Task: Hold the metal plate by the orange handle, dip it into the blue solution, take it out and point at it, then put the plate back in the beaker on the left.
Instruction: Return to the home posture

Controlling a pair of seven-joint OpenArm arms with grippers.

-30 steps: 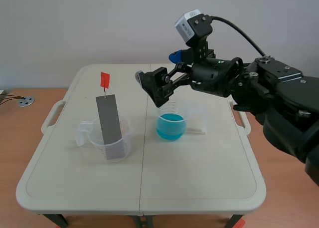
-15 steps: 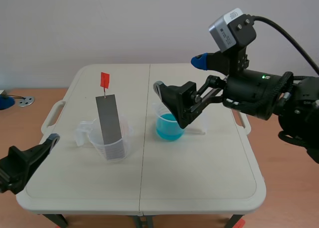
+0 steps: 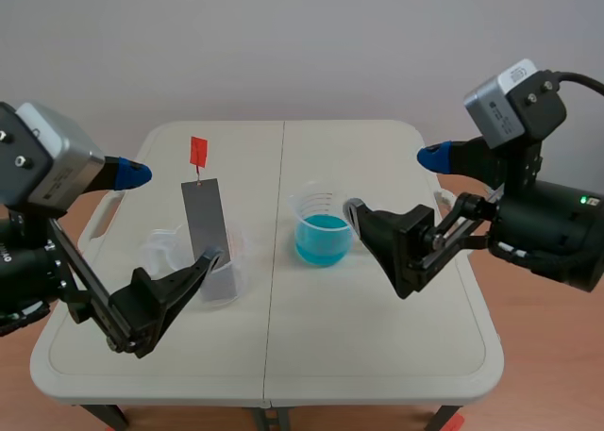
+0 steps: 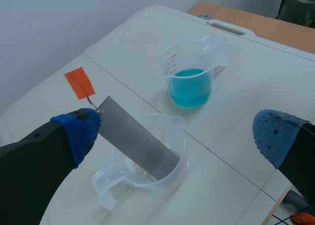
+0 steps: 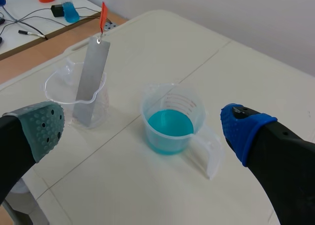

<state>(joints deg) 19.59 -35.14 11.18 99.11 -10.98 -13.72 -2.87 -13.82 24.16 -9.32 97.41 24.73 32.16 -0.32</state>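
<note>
Counter (image 3: pixel 377 356): being shared by blue solution (image 3: pixel 323 238) and clear beaker (image 4: pixel 181 153).
Left pincer (image 3: pixel 175 304): being held agape, empty; right pincer (image 3: pixel 382 252) likewise.
Metal plate (image 4: pixel 135 139): being propped in clear beaker, just ahead of left pincer.
Risk: clear beaker being tipped by a skewed grab.

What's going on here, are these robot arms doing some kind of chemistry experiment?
Nothing is being held right now. The metal plate stands tilted in the clear beaker, its orange handle sticking up. The left gripper is open close beside that beaker, touching nothing. The right gripper is open too, just beside the beaker of blue solution. The plate has not yet been picked up for dipping.
</note>
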